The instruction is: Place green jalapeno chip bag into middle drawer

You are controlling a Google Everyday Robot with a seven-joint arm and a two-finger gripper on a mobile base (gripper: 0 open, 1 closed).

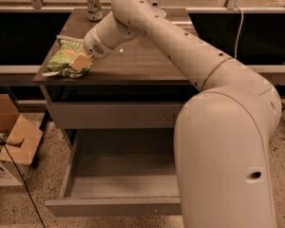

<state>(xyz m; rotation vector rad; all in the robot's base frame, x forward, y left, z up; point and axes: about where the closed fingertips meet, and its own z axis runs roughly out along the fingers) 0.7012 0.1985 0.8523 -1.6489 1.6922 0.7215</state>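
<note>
1. Camera view, tabletop: the green jalapeno chip bag [61,60] lies at the front left corner of the brown glossy tabletop [147,61], its pale edge close to the table's left rim.
2. The white arm [190,56] reaches from the lower right across the table. The gripper [80,61] sits at the bag's right side, a tan part of it touching the green foil. Whether it is clamped on the bag or merely resting against it cannot be told.
3. A drinks can [92,4] stands upright at the back left of the table, well apart from the bag.
4. Camera view, below the table: an upper drawer front [114,115] is shut. Beneath it the middle drawer [118,165] is pulled out, its grey floor bare.
5. A cardboard box [14,141] with open flaps sits on the speckled floor to the left.
</note>
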